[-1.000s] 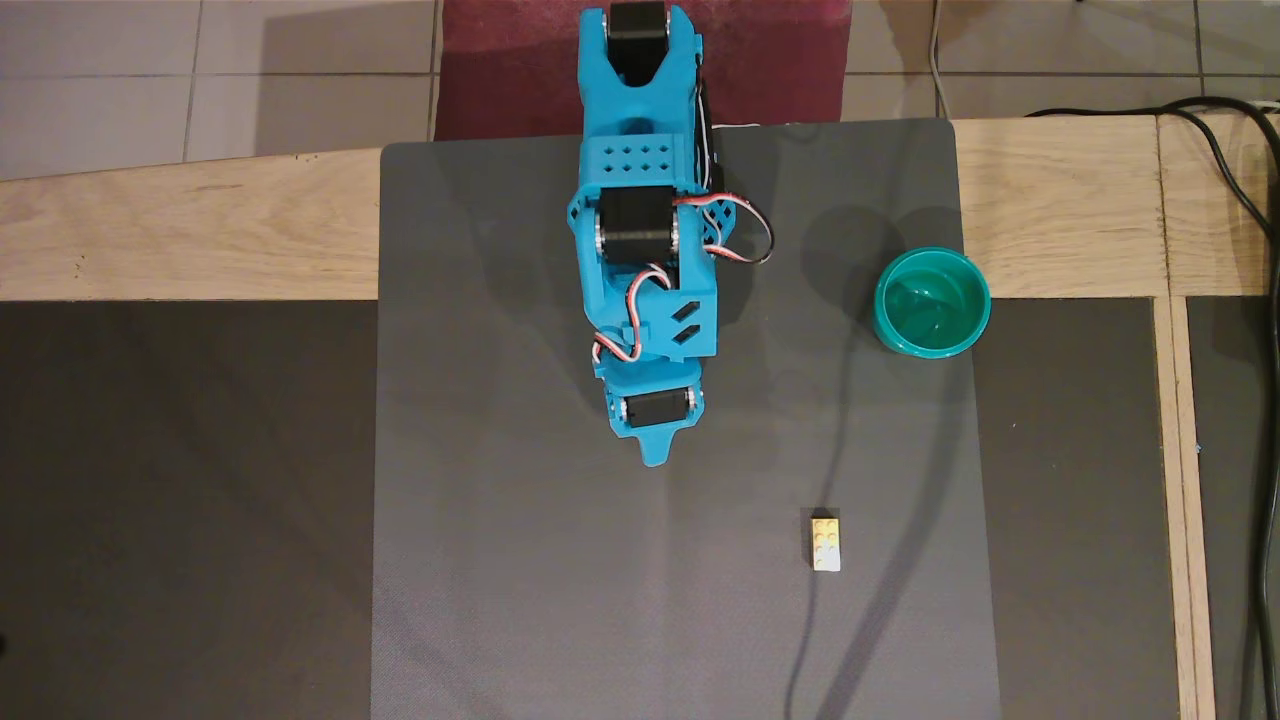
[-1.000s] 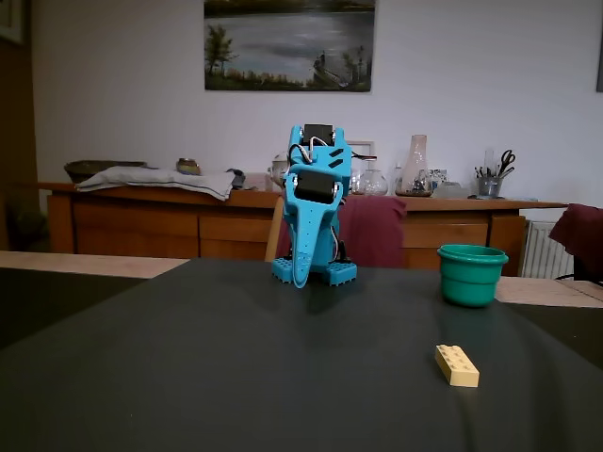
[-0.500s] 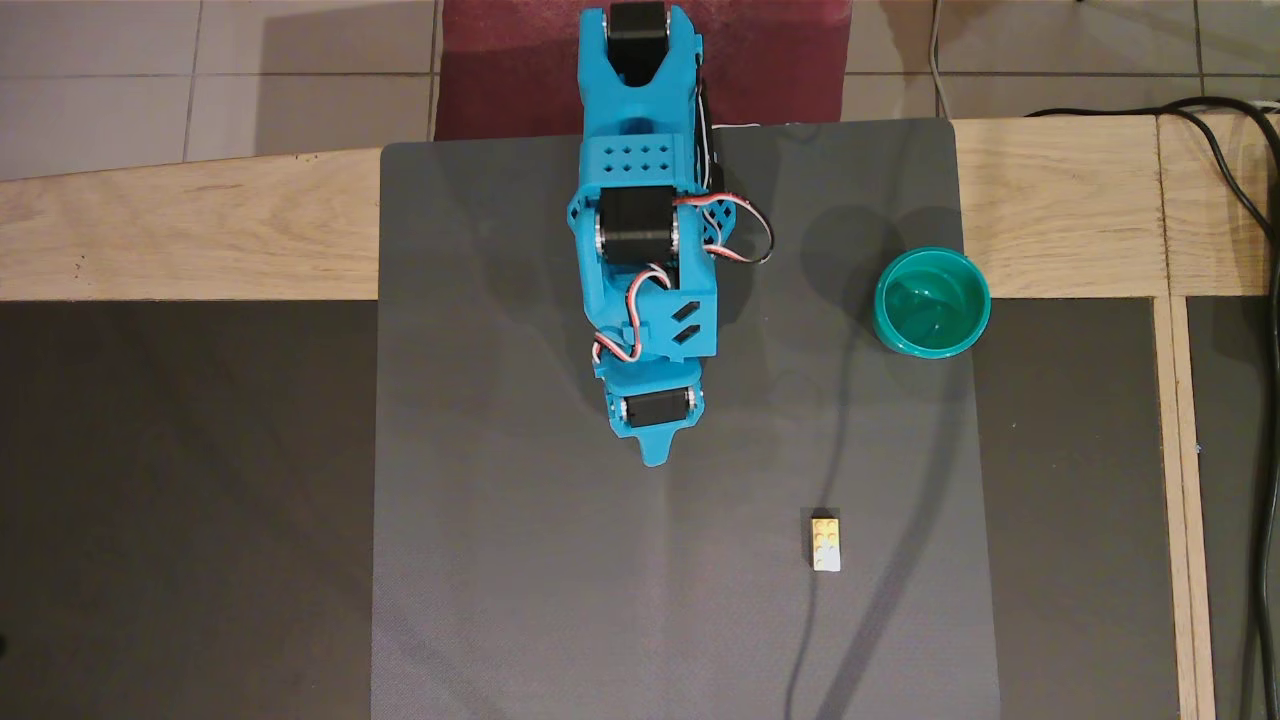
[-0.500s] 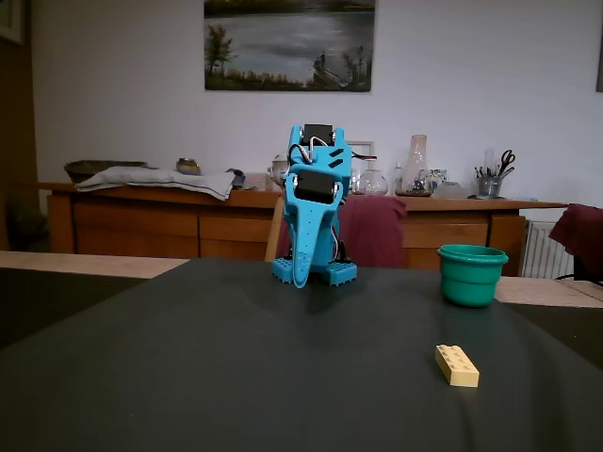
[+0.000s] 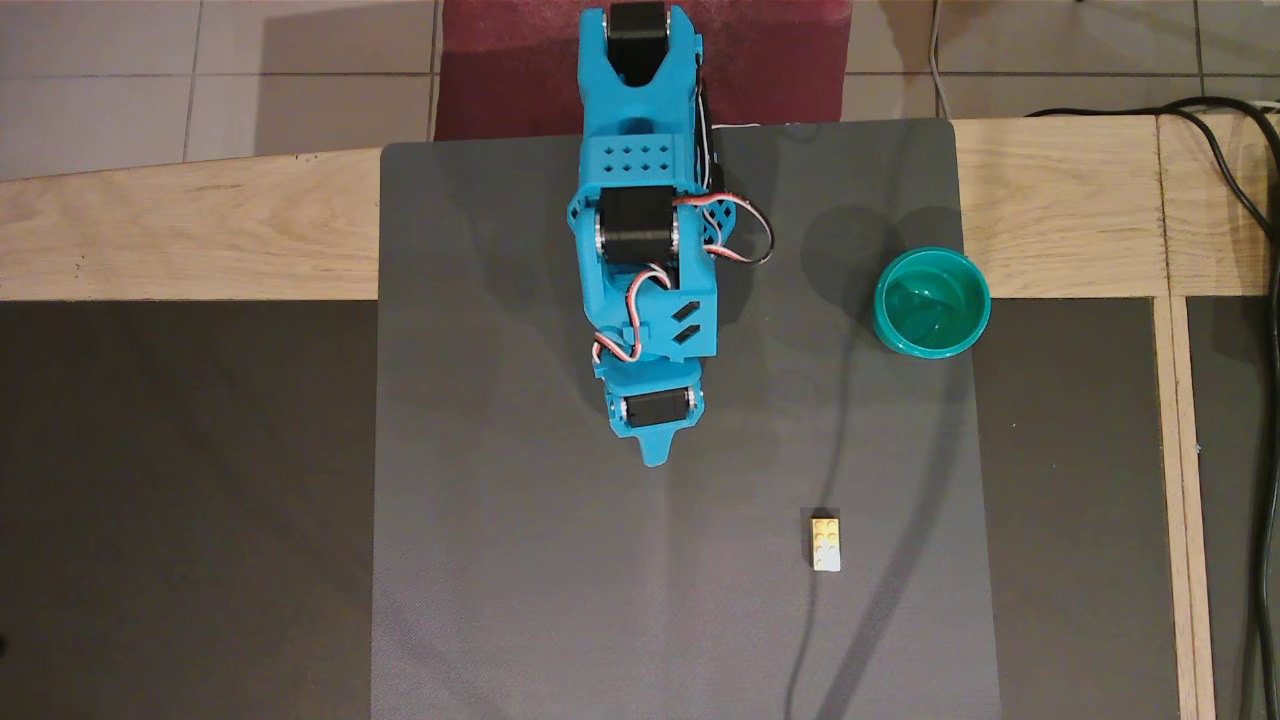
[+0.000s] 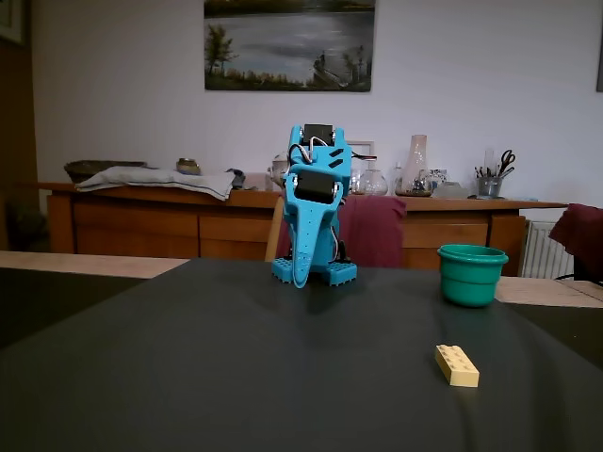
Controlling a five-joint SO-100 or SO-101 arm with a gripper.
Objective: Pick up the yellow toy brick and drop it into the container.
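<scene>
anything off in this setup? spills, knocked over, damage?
Nothing stands out. The cup stands upright and empty at the mat's edge, the brick lies flat, studs up, and the gripper is folded down, clear of both.

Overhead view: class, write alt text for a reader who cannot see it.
A blue robot arm reaches down from the top edge over a dark grey mat, its gripper closed and empty. A small yellow brick lies on the mat to the lower right, apart from the gripper, and a teal cup stands empty at the right.
</scene>
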